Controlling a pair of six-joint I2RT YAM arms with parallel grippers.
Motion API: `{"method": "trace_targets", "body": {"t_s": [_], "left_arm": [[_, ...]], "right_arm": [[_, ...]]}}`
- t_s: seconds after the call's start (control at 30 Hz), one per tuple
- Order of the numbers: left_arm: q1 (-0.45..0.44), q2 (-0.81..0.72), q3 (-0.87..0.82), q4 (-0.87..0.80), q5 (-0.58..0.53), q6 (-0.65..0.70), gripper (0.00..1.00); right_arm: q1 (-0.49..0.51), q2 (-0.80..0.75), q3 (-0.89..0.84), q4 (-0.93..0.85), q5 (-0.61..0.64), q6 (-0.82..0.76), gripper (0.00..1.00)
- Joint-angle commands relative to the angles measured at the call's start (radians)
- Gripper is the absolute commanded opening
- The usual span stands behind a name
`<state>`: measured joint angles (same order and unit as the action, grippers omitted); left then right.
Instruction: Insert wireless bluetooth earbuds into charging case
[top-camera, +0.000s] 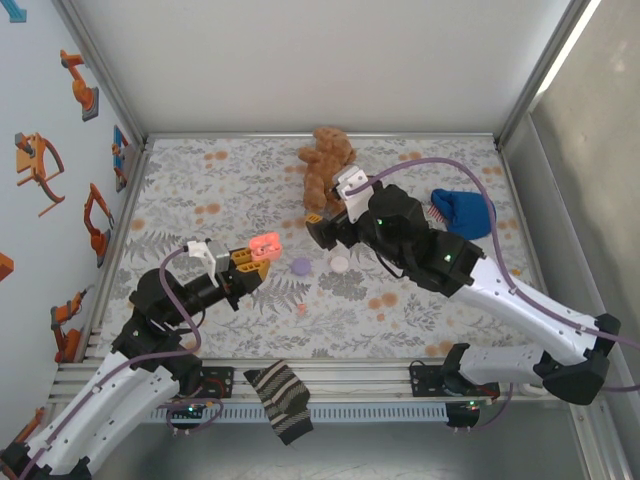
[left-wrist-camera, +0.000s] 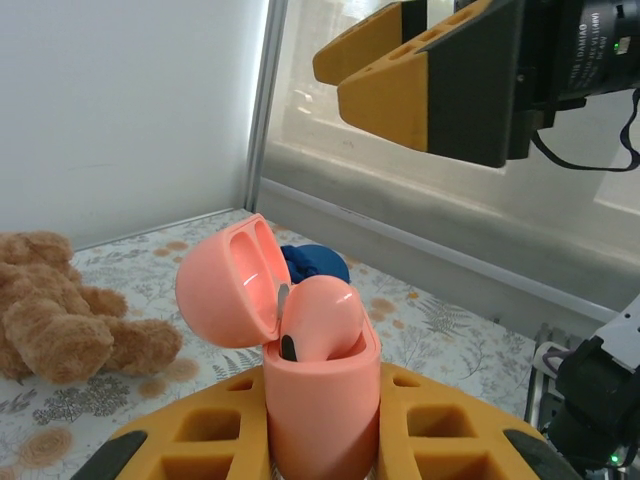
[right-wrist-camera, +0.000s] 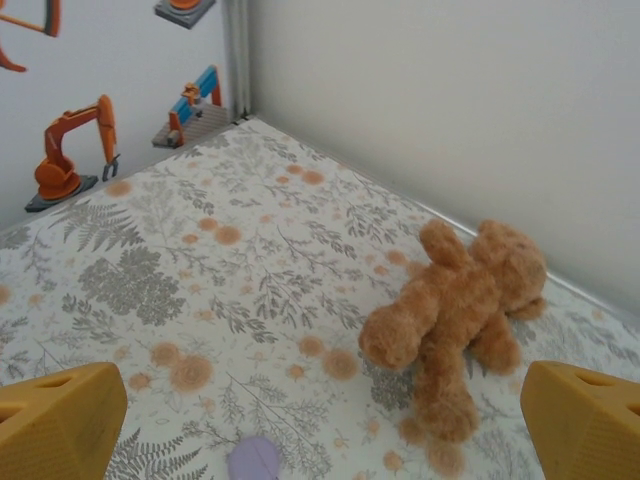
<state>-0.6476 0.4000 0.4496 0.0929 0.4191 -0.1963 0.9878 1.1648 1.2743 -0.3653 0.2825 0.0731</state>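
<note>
L gripper (top-camera: 253, 262) clamps open charging case (left-wrist-camera: 321, 392) upright; R gripper (top-camera: 320, 227) open, apart.

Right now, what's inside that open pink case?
One pink earbud pokes up from the case; the two hollows in its lid look empty. The earbud hides whatever lies behind or beneath it.

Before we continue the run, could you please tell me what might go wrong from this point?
The earbud sits high and tilted in the open charging case; closing the lid may pop it out. The left claw grips just the case's lower end, so a push from the open right claw could tip it. The tiny pink bud on the table may be hard to pinch.
</note>
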Motion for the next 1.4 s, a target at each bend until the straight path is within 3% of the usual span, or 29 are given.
{"method": "trace_targets", "body": {"t_s": [0.0,0.4,0.8,1.07,1.37], "left_arm": [[-0.003,-0.018,0.037,-0.008,0.005,0.029,0.0],[-0.004,-0.061,0.047,-0.06,-0.01,0.04,0.0],[-0.003,-0.112,0.051,-0.114,-0.032,0.056,0.0],[-0.004,-0.12,0.059,-0.129,-0.035,0.061,0.0],[-0.004,-0.124,0.051,-0.12,-0.039,0.06,0.0]], "right_arm": [[-0.039,-0.028,-0.041,-0.061,-0.001,0.132,1.0],[-0.077,0.042,-0.116,-0.16,-0.068,0.244,1.0],[-0.077,0.158,-0.191,-0.166,-0.276,0.374,1.0],[-0.072,0.236,-0.289,-0.081,-0.414,0.519,0.86],[-0.001,0.366,-0.325,0.029,-0.448,0.636,0.75]]}}
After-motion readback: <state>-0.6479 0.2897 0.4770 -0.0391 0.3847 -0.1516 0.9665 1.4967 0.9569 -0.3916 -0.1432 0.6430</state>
